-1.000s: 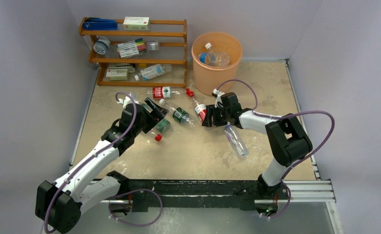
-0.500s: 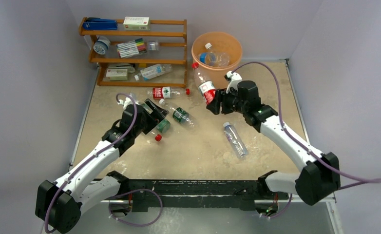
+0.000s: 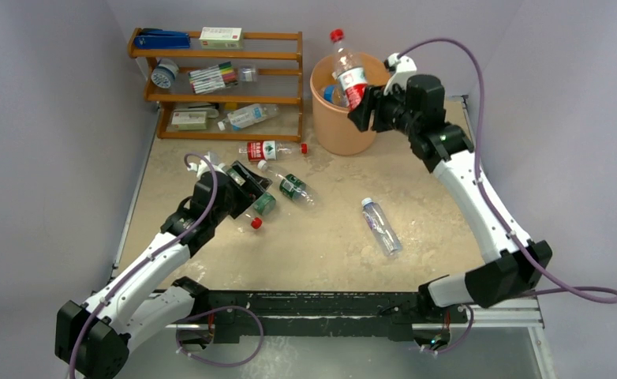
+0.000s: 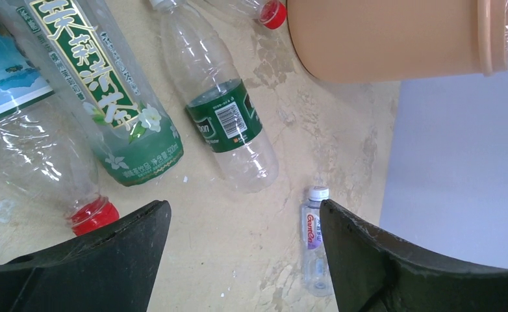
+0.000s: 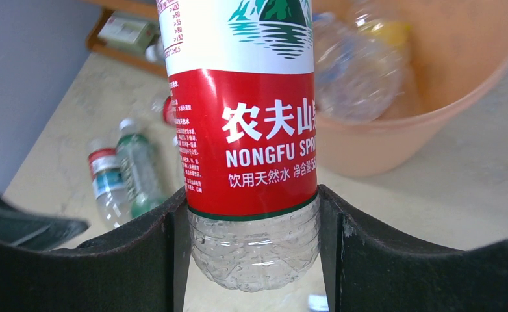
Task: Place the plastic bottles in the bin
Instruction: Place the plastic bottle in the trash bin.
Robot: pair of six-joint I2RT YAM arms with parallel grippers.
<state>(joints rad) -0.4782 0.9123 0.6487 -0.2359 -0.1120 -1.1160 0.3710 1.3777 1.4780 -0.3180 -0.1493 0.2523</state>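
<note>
Right gripper: fingers pinch the red-labelled bottle low on its body, cap up, clear of the table. The bin sits just beyond the fingers, its rim below the bottle's base, with bottles already inside.

Risk, as I judge it: if I let go here, the base may clip the near rim and tumble back out.

Room: open above the rim, back wall close beyond it.

Left gripper: fingers spread, empty. The green-labelled bottle lies just ahead of them.

Red-label bottle read "农夫山", "NONGFU SPR", "饮用天然水". Small clear bottle read "Ganten". Green-label bottle bore Chinese characters, unread.
</note>
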